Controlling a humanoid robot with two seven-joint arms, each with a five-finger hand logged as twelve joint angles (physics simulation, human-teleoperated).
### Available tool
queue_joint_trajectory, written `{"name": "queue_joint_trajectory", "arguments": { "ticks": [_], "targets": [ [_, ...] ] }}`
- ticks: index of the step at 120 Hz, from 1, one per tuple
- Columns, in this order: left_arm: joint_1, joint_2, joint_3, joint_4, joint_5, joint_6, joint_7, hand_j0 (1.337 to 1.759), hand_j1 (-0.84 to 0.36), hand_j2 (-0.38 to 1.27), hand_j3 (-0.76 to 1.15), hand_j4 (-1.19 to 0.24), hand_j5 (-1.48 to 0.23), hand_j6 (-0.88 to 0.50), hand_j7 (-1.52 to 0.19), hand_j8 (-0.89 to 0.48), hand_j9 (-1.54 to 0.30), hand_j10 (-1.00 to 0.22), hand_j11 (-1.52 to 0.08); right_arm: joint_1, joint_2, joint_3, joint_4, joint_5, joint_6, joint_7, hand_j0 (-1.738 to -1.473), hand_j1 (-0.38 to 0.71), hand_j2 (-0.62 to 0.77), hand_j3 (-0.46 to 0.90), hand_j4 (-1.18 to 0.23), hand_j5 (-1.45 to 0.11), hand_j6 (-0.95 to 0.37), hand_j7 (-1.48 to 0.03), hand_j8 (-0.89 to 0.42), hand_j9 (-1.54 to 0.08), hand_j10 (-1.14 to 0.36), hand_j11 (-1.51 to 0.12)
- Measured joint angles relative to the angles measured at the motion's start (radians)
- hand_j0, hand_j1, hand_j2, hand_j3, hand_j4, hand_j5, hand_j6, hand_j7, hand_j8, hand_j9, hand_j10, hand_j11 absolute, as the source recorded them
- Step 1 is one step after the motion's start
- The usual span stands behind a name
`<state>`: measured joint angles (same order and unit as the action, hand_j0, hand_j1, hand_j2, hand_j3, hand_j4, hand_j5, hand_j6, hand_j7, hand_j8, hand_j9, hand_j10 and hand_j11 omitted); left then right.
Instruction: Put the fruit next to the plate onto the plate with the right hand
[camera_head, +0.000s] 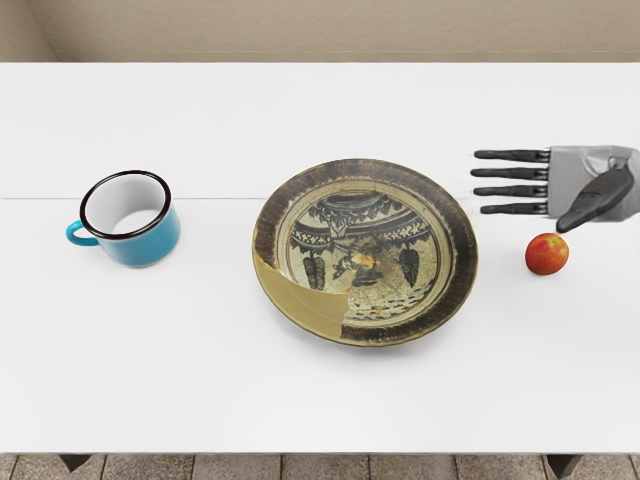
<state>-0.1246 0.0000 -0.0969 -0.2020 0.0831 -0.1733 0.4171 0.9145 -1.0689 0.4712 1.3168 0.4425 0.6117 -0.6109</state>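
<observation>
A small red apple (547, 254) lies on the white table just right of the plate (272, 232). The plate is a wide brown and ochre dish with a dark painted pattern, and nothing lies in it. My right hand (545, 185) comes in from the right edge and hovers just behind and above the apple. Its dark fingers (512, 182) are stretched out flat toward the left, with the thumb angled down toward the apple. The hand is open and holds nothing. A small gap shows between the thumb tip and the apple.
A blue enamel mug (128, 219) with a white inside stands left of the plate, its handle pointing left. The table's front edge (320, 452) runs along the bottom of the view.
</observation>
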Motion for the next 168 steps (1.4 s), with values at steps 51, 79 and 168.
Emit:
{"name": "queue_joint_trajectory", "arguments": {
  "ticks": [51, 79, 168],
  "targets": [
    [0.026, 0.0, -0.004, 0.001, 0.0, 0.0, 0.0, 1.658, 0.34, 0.0, 0.0, -0.01, -0.01, -0.01, -0.01, -0.01, -0.01, -0.01, -0.01, 0.199, 0.006, -0.019, 0.078, -0.467, 0.0, 0.0, -1.658, -0.35, 0.0, 0.0, 0.0, 0.0, 0.0, 0.0, 0.0, 0.0, 0.0, 0.0],
    [0.037, 0.0, 0.001, 0.003, 0.0, 0.0, 0.0, 1.658, 0.34, 0.0, 0.0, -0.01, -0.01, -0.01, -0.01, -0.01, -0.01, -0.01, -0.01, 0.481, 0.083, -0.245, 0.125, -0.835, -0.158, 0.0, -1.658, -0.35, 0.0, 0.0, 0.0, 0.0, 0.0, 0.0, 0.0, 0.0, 0.0, 0.0],
    [0.052, 0.0, 0.001, 0.005, 0.0, 0.0, 0.0, 1.658, 0.34, 0.0, 0.0, -0.01, -0.01, -0.01, -0.01, -0.01, -0.01, -0.01, -0.01, 0.368, 0.081, -0.579, 0.335, -1.311, -0.595, 0.0, -1.658, -0.32, 0.0, 0.0, -0.03, -0.03, -0.03, -0.03, -0.03, -0.03, -0.03, -0.03]
  ]
}}
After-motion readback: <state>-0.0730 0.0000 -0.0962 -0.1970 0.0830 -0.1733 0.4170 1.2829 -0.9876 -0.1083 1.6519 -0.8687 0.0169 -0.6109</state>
